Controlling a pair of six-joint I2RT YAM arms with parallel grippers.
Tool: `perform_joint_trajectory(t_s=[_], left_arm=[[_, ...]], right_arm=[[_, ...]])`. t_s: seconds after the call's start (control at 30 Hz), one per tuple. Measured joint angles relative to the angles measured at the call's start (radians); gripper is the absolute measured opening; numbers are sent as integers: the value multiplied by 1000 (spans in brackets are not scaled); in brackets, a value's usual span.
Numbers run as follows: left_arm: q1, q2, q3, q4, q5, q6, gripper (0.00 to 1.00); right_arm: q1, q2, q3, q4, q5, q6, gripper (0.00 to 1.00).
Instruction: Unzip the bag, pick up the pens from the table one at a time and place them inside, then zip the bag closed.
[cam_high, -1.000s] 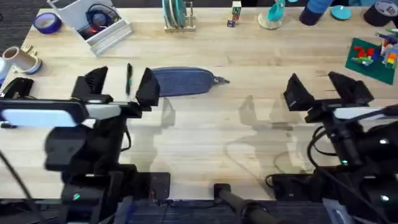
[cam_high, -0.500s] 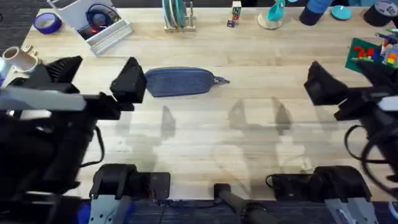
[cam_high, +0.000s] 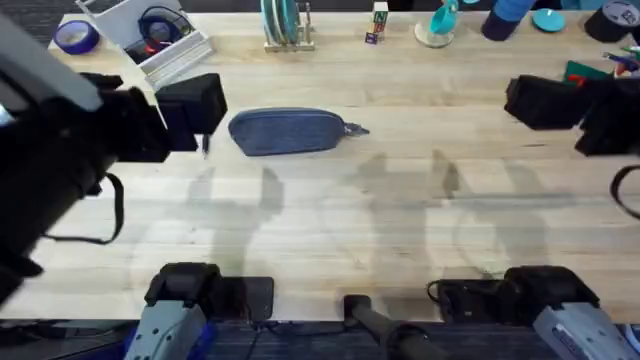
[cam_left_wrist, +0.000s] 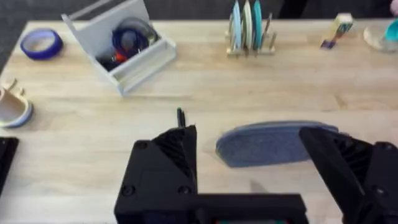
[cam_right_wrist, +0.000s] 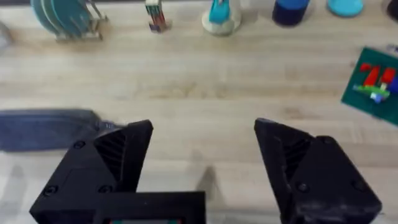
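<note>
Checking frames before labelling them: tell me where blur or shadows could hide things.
Overhead: the left arm looms large, dark and blurred, covering most of the pen; soft arm shadows fall on the table below the bag. Left wrist: the gripper is sharp, the back edge soft. Right wrist: mildly soft throughout.

Pale plank tabletop (cam_high: 330, 220) under even light — soft shadows; dark floor (cam_high: 30, 20) past far-left corner.

I see the bag (cam_high: 288, 131) lying mid-tabletop (cam_high: 330, 220), the pen (cam_high: 205, 143) just left of it, my left claw (cam_high: 150, 115) beside the pen.
</note>
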Motion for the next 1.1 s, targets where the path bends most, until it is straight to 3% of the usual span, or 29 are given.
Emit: perform_joint_trajectory(t_s=[0.27, 0.47, 0.73, 1.1], left_arm=[[0, 183, 150, -174, 1, -1, 993], [0, 316, 227, -256, 8, -2, 994], [0, 445, 244, -294, 34, -8, 994], [0, 483, 244, -289, 35, -8, 994]], right_arm=[[0, 252, 225, -182, 0, -1, 996], [0, 402, 325, -264, 0, -7, 996], [0, 513, 345, -293, 0, -7, 996], [0, 524, 347, -292, 0, -7, 996]])
